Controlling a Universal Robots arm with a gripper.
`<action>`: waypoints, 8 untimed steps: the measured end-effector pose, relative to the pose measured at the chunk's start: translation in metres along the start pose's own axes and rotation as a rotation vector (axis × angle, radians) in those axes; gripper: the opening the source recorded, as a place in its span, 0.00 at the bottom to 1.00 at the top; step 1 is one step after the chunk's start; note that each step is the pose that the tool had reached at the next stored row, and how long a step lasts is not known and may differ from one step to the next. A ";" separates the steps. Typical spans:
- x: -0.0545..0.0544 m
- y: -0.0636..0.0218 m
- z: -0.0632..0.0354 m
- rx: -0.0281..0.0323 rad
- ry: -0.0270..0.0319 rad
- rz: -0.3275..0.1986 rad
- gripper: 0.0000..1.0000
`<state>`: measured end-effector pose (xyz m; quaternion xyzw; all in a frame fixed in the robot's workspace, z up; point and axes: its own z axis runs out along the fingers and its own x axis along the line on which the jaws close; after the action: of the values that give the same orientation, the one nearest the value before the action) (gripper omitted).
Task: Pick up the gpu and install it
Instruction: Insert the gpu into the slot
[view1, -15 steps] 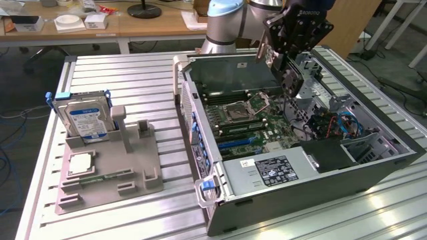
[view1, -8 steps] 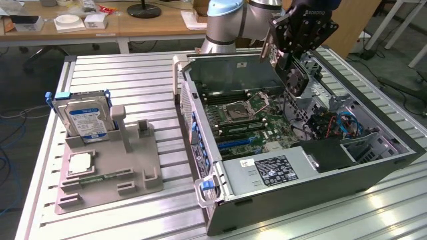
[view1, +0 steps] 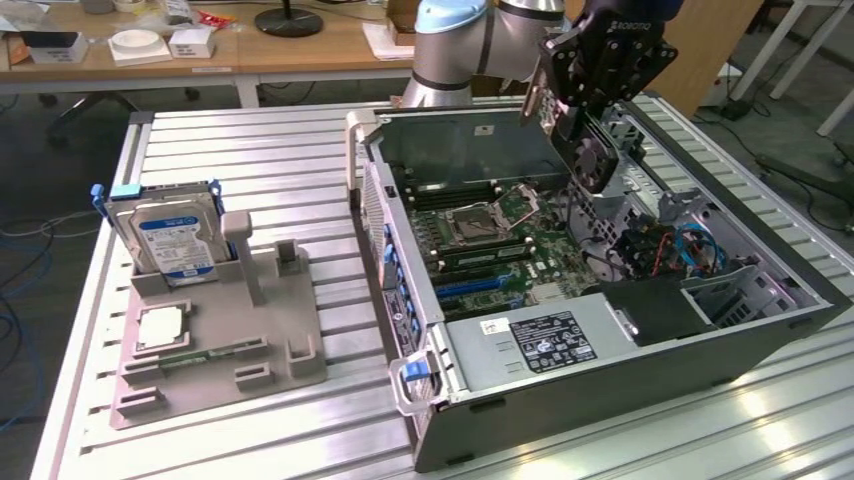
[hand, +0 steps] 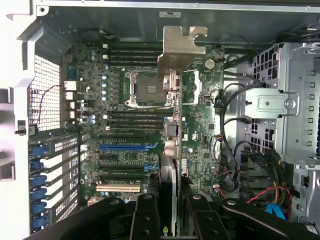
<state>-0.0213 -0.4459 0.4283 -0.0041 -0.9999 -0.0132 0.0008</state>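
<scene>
The end effector (view1: 589, 102) is gripping the gpu (view1: 594, 150), with its two black fingers (hand: 145, 216) closing narrowly on the card's flat faces. The gpu is hanging directly below the end effector, above the open computer case (view1: 601, 370) and not touching the motherboard (view1: 521, 250) beneath it. In the wrist view the gpu (hand: 171, 165) is appearing edge-on as a thin black card, running away from the end effector to a silver-grey metal bracket (hand: 180, 47) at its far end. In the exterior view a round dark fan face is showing on the card. The hard drive (view1: 167, 235) is standing well apart on the counter (view1: 267, 170).
</scene>
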 end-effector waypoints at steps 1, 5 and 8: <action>0.000 0.0000 0.0000 0.0000 0.0000 0.000 0.26; 0.000 0.0000 0.0000 -0.0001 0.0000 -0.002 0.26; 0.000 0.0000 0.0000 0.0001 0.0006 -0.022 0.26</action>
<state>-0.0214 -0.4460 0.4283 0.0068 -0.9999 -0.0132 0.0009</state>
